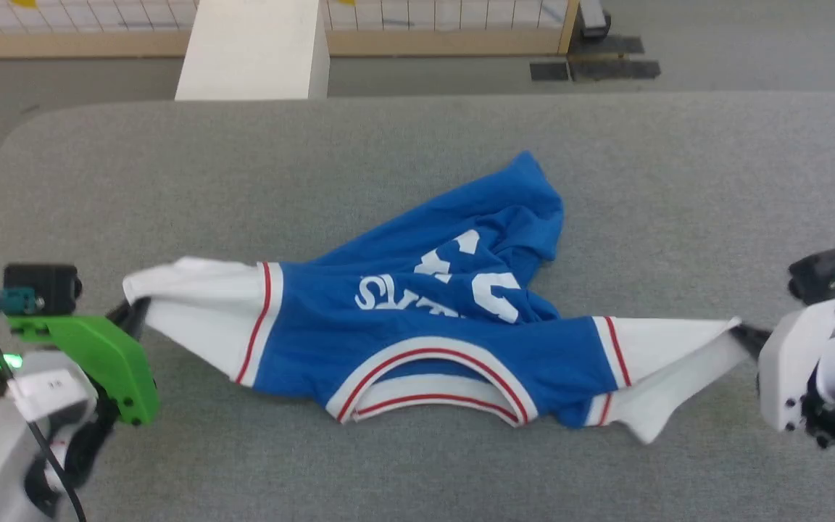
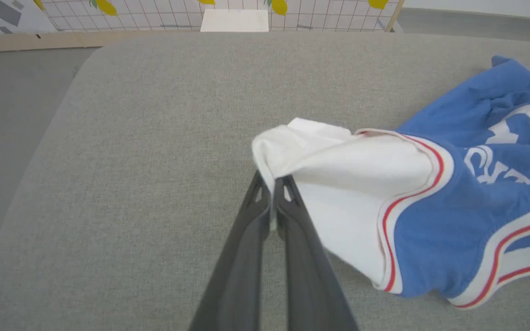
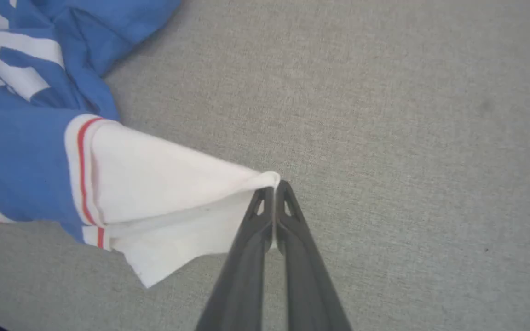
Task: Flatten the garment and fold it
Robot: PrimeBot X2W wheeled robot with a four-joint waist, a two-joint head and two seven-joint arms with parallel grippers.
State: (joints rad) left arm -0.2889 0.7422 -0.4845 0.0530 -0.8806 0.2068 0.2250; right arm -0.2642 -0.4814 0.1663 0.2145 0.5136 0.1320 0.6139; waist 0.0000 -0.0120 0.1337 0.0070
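The garment point(image 1: 417, 319), a royal-blue jersey with white sleeves and red-striped trim, lies stretched across the grey table point(image 1: 417, 145), collar toward me, its body bunched up behind. My left gripper point(image 1: 131, 313) is shut on the tip of the left white sleeve point(image 2: 338, 170); in the left wrist view the cloth is pinched between its dark fingers point(image 2: 272, 184). My right gripper point(image 1: 744, 335) is shut on the corner of the right white sleeve point(image 3: 164, 184), the fabric caught between its fingertips point(image 3: 274, 191). Both sleeves are pulled outward. The white print point(image 1: 461, 290) is creased and partly hidden.
The grey padded table has rounded far corners and open surface all around the jersey. Beyond its far edge stand a white block point(image 1: 254, 47) and a gridded panel with a wooden base point(image 1: 446, 40). Dark mats point(image 1: 595, 69) lie on the floor at the back right.
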